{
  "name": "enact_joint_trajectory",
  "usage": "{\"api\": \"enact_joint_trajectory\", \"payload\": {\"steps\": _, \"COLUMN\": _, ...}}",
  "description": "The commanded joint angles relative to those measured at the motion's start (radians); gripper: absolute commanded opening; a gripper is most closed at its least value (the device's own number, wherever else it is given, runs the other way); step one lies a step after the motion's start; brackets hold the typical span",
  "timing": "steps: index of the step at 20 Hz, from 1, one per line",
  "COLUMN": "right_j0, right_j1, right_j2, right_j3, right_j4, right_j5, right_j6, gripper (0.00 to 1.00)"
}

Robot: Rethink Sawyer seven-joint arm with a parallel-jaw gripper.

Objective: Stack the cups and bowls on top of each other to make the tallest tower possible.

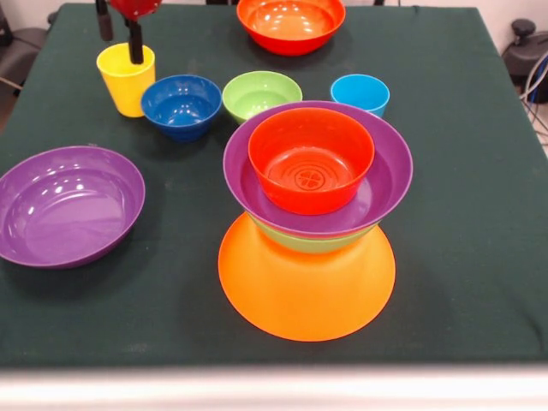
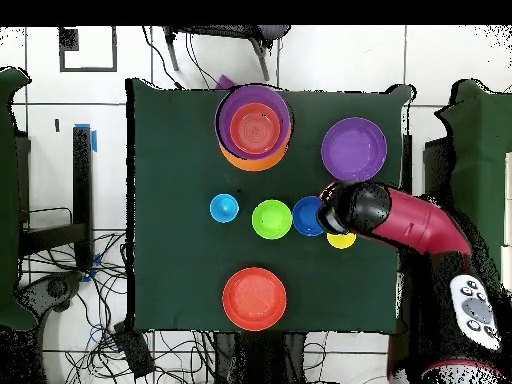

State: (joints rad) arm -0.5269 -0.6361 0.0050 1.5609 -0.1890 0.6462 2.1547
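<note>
Your gripper (image 1: 120, 38) hung at the far left of the table in the front view, its two black fingers (image 1: 135, 43) spread apart: one tip hung above and in front of the yellow plastic tumbler (image 1: 126, 79), the other stood outside it, to the left of its rim. You had nothing clamped; whether either finger touched the cup wall I could not tell. From overhead, your red and black arm (image 2: 400, 218) covered most of that yellow tumbler (image 2: 342, 240), leaving only a sliver showing.

Going left to right in the front view, you had a wide glossy purple plastic bowl (image 1: 67, 205) sitting upright and alone near the left edge of the dark green table (image 1: 479, 257). Behind it stood the yellow tumbler, then the small dark blue bowl (image 1: 181, 106) just beside it, then a small light green bowl (image 1: 261, 95), all upright in a row.

Your tower (image 1: 310, 223) stood near the middle, toward the near side: a big orange bowl (image 1: 306, 291) lay upturned as base, a green bowl (image 1: 308, 242) showed only as a thin rim above it, a second purple bowl (image 1: 385, 184) sat in that, and a red-orange bowl (image 1: 311, 158) nested on top, mouth up.

A second red-orange bowl (image 1: 290, 23) rested at the far edge, well apart from the pile. The light blue tumbler (image 1: 360, 92) stood furthest right in the row.
</note>
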Motion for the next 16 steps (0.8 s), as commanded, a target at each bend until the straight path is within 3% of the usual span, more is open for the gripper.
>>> {"api": "enact_joint_trajectory", "payload": {"steps": 1, "right_j0": -0.093, "right_j1": -0.029, "right_j2": 0.152, "right_j3": 0.11, "right_j4": -0.122, "right_j5": 0.014, "right_j6": -0.319, "gripper": 1.0}}
{"api": "enact_joint_trajectory", "payload": {"steps": 4, "right_j0": -0.148, "right_j1": -0.025, "right_j2": 0.179, "right_j3": 0.119, "right_j4": -0.151, "right_j5": 0.013, "right_j6": -0.338, "gripper": 1.0}}
{"api": "enact_joint_trajectory", "payload": {"steps": 8, "right_j0": -0.172, "right_j1": -0.045, "right_j2": 0.194, "right_j3": 0.156, "right_j4": -0.182, "right_j5": 0.004, "right_j6": -0.301, "gripper": 1.0}}
{"api": "enact_joint_trajectory", "payload": {"steps": 16, "right_j0": -0.079, "right_j1": -0.131, "right_j2": 0.17, "right_j3": 0.235, "right_j4": -0.192, "right_j5": -0.005, "right_j6": -0.123, "gripper": 1.0}}
